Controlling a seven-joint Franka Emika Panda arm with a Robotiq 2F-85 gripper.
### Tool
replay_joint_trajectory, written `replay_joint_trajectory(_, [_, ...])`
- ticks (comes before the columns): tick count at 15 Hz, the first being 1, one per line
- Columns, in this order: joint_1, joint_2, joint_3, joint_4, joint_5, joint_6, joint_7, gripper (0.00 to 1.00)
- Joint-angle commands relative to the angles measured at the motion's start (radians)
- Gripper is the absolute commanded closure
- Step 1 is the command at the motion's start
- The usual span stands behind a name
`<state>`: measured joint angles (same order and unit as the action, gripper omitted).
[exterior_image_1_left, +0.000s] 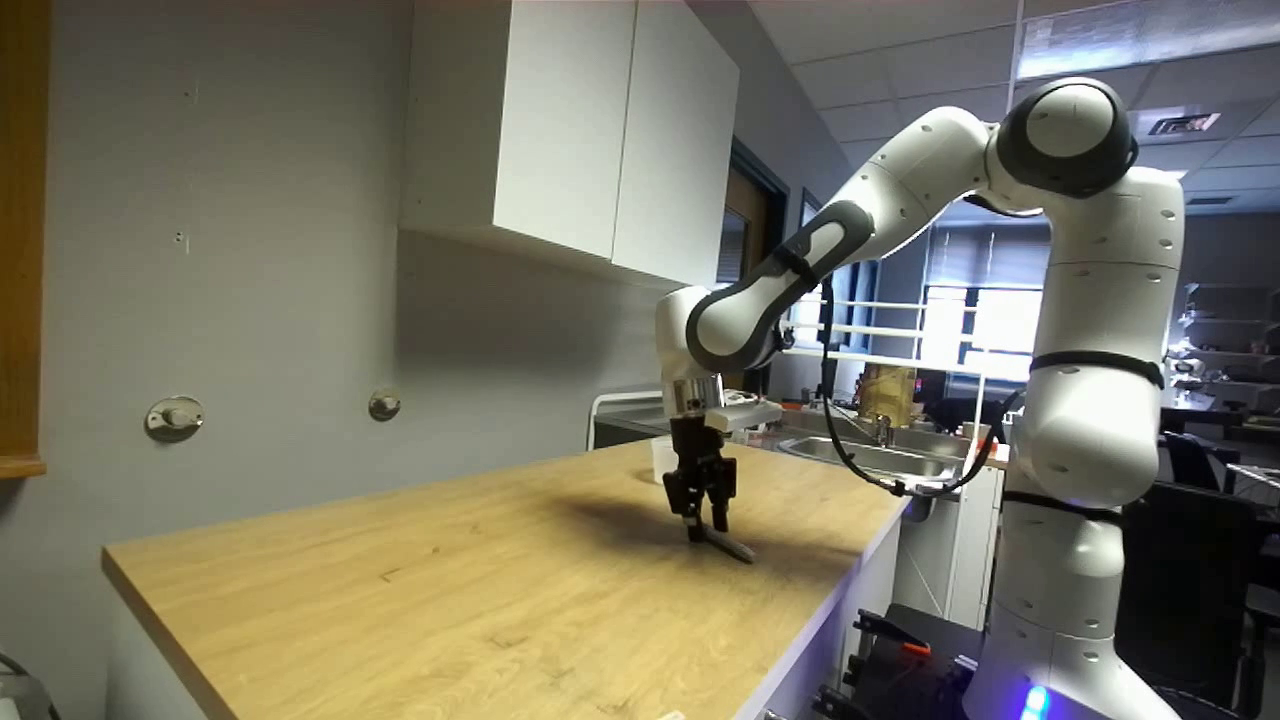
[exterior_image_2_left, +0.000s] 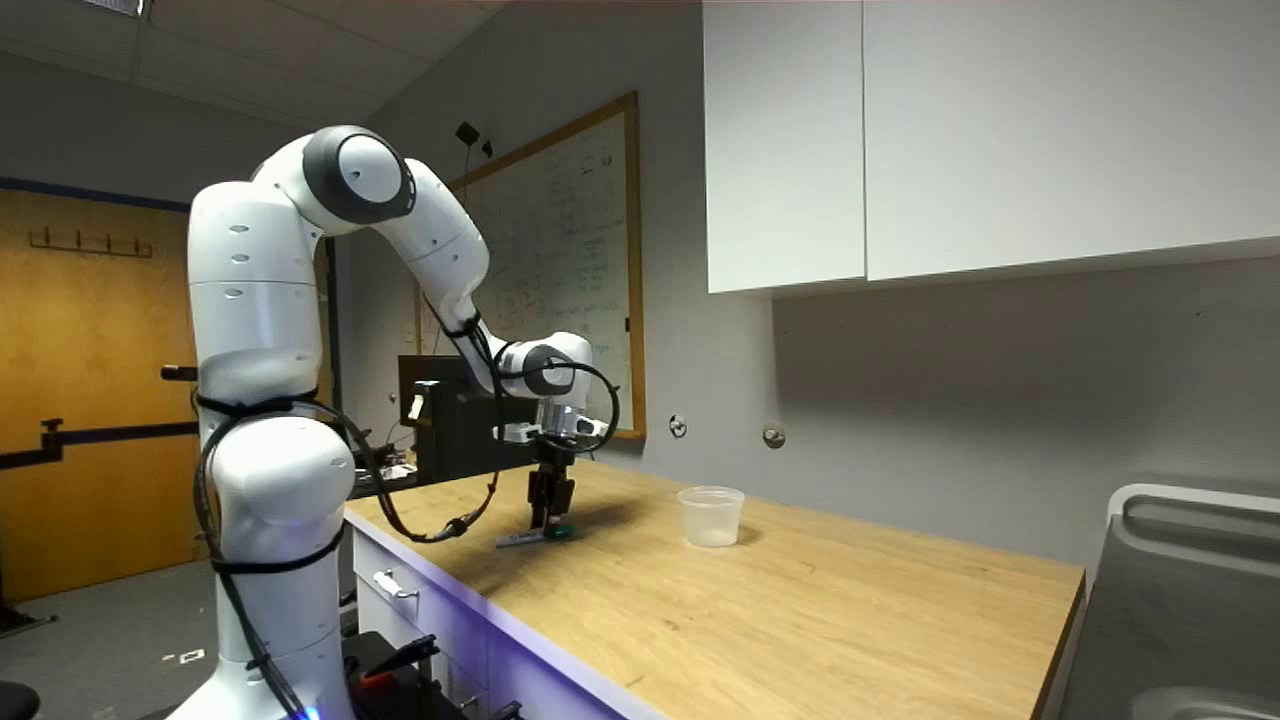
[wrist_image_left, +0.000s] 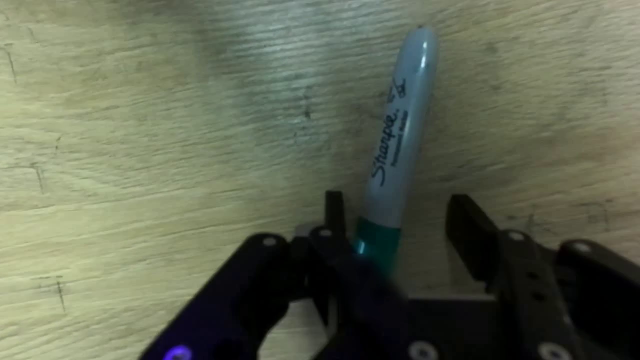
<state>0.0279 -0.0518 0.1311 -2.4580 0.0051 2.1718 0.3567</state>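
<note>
The black pincer (wrist_image_left: 397, 215) is straddling, jaws apart, a grey marker (wrist_image_left: 399, 145) (green-capped, lettered Sharpie) lying on the wood-grain tabletop (exterior_image_2_left: 850, 610); in an exterior view, a translucent plastic cup (exterior_image_2_left: 711, 518) is standing to the right.

I'm looking at a long counter (exterior_image_2_left: 850, 620) with a pale wood-grain top, flecked here and there with short dark marks. A marker (wrist_image_left: 400, 135) lies on it, grey with a green cap and black Sharpie lettering, its grey end pointing left toward the near edge and its cap to the right in an exterior view. Farther right in that view a cup (exterior_image_2_left: 711, 520), see-through and upright, stands on the same wood, apart from the marker.
</note>
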Motion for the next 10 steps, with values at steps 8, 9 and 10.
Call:
replay_joint_trajectory(8, [0.026, -0.013, -0.013, 0.043, 0.003, -0.038, 0.008, 0.92])
replay_joint_trajectory(9, [0.03, -0.027, -0.01, 0.044, -0.006, -0.045, 0.014, 0.92])
replay_joint_trajectory(10, [0.035, -0.049, -0.004, 0.047, -0.031, -0.057, 0.035, 0.92])
